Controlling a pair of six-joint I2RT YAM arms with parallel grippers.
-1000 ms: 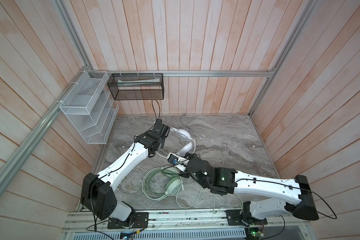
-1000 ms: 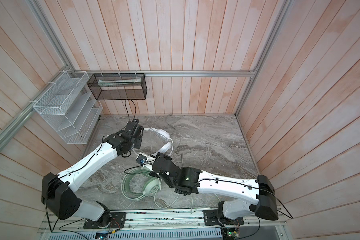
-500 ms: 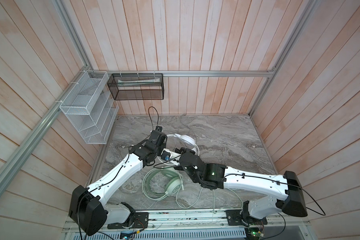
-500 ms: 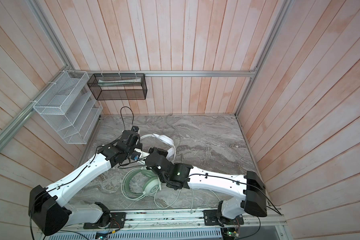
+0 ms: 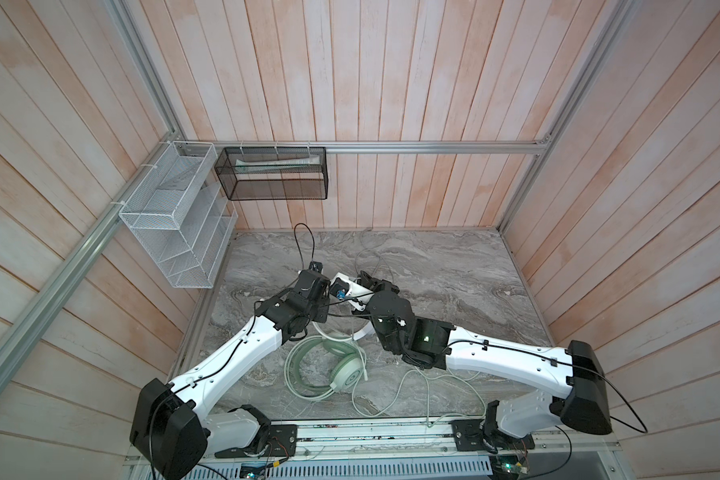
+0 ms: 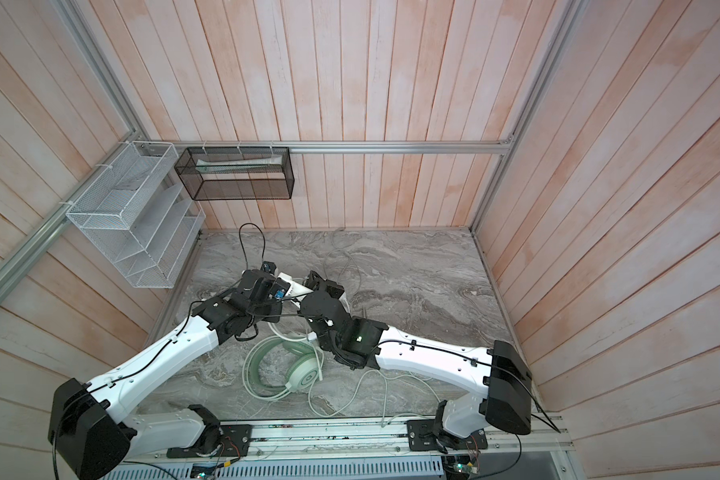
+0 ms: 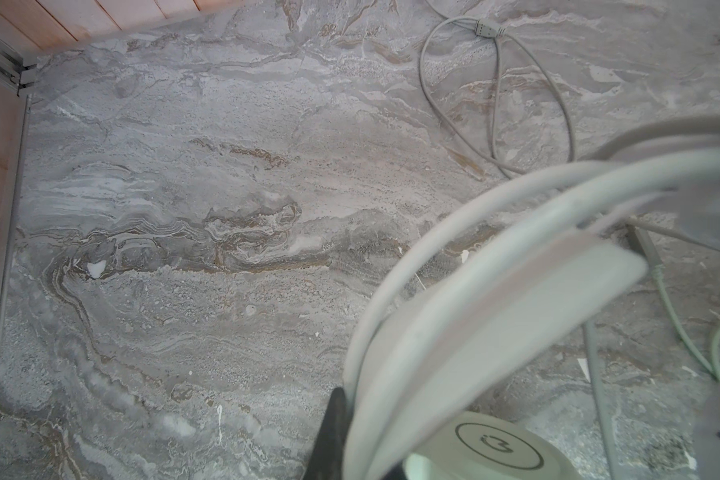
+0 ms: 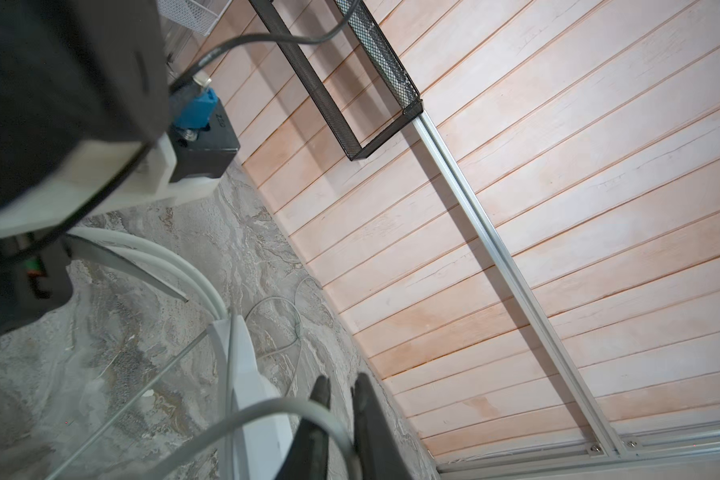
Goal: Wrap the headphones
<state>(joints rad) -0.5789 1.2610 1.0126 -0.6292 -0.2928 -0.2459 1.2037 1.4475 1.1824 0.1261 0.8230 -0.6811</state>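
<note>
marble tabletop (image 5: pixel 454 286) spreads wide right of white headphones (image 7: pixel 516 299).

Robotics lab cell: plank walls (image 5: pixel 391 83), aluminium frame rail (image 5: pixel 433 146), marble-pattern tabletop (image 5: pixel 454 266), wire rack (image 5: pixel 171 216) and mesh basket (image 5: pixel 275 174) upper left, two mounted arms (image 5: pixel 242 349).

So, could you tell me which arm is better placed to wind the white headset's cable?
Right, probably: the left gripper is shut on the white headset's headband, while the right gripper holds the cable.
</note>
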